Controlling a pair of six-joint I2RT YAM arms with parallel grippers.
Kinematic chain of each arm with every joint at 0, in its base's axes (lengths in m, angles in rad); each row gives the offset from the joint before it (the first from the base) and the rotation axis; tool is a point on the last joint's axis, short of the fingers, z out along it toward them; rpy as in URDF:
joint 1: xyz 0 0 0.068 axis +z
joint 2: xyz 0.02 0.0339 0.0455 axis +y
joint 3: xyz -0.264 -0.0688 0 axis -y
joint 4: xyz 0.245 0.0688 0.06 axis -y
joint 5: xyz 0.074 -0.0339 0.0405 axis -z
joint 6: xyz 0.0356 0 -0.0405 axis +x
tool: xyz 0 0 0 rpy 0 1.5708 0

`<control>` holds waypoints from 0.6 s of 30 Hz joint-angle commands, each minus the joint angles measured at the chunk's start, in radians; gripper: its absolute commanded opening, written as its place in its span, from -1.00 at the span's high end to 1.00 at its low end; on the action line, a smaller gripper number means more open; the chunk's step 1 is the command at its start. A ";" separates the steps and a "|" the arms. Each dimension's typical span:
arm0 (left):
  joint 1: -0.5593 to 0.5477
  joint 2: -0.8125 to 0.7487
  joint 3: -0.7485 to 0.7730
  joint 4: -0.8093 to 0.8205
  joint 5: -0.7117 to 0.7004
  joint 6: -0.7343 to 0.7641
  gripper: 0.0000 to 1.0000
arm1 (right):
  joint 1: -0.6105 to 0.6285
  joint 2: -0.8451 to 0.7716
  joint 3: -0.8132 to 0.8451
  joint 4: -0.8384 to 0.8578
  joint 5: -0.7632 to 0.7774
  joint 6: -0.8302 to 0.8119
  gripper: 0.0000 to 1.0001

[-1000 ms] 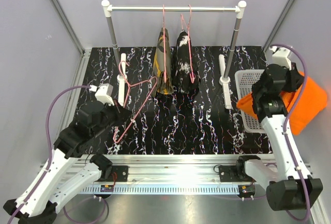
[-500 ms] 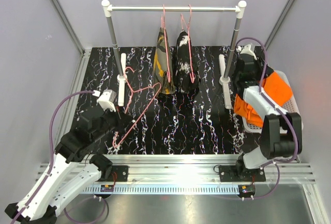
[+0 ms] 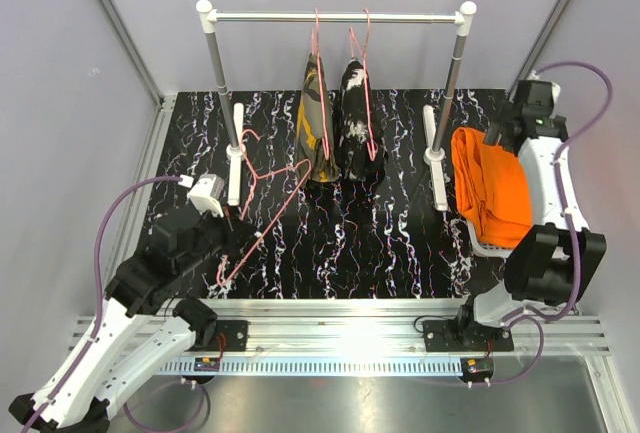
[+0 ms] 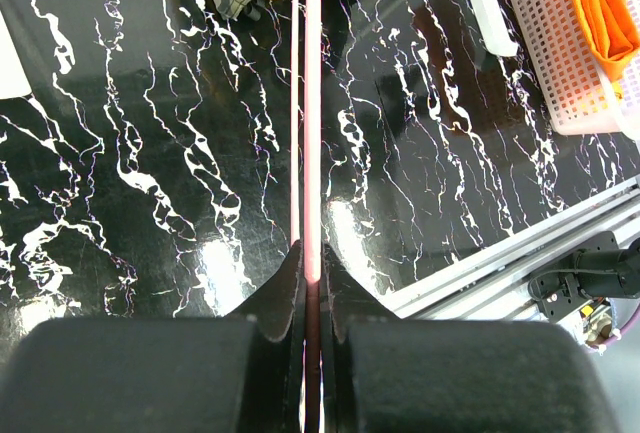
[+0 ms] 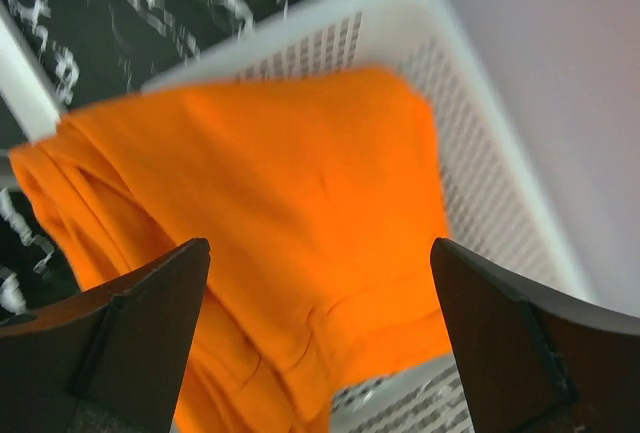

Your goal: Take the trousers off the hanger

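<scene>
An empty pink hanger (image 3: 269, 213) slants over the black marbled table, and my left gripper (image 3: 236, 237) is shut on its wire (image 4: 313, 153) near the lower end. The orange trousers (image 3: 492, 188) lie heaped in the white basket (image 3: 480, 249) at the right. My right gripper (image 5: 318, 248) hovers open just above the orange trousers (image 5: 270, 183), touching nothing. The camouflage trousers (image 3: 315, 138) and the black-and-white trousers (image 3: 356, 123) hang on pink hangers from the rail (image 3: 335, 17).
The rail's two posts stand on white feet (image 3: 437, 168) on the table, the right one right beside the basket (image 4: 545, 43). Grey walls close in left, right and behind. An aluminium frame (image 3: 340, 323) runs along the near edge.
My right arm swung over the basket and back, its jaws opened, and the orange trousers dropped into the basket. The left gripper and its hanger shifted slightly, then held still.
</scene>
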 commanded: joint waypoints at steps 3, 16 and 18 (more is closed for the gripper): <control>0.001 -0.003 0.017 0.046 0.015 0.019 1.00 | -0.099 -0.040 -0.117 -0.153 -0.433 0.367 -0.99; 0.001 -0.014 0.027 0.044 0.012 0.030 1.00 | -0.085 0.256 -0.247 -0.190 -0.153 0.346 -0.69; 0.001 -0.012 0.027 0.042 0.010 0.031 1.00 | -0.068 0.313 -0.240 -0.199 -0.057 0.333 -0.70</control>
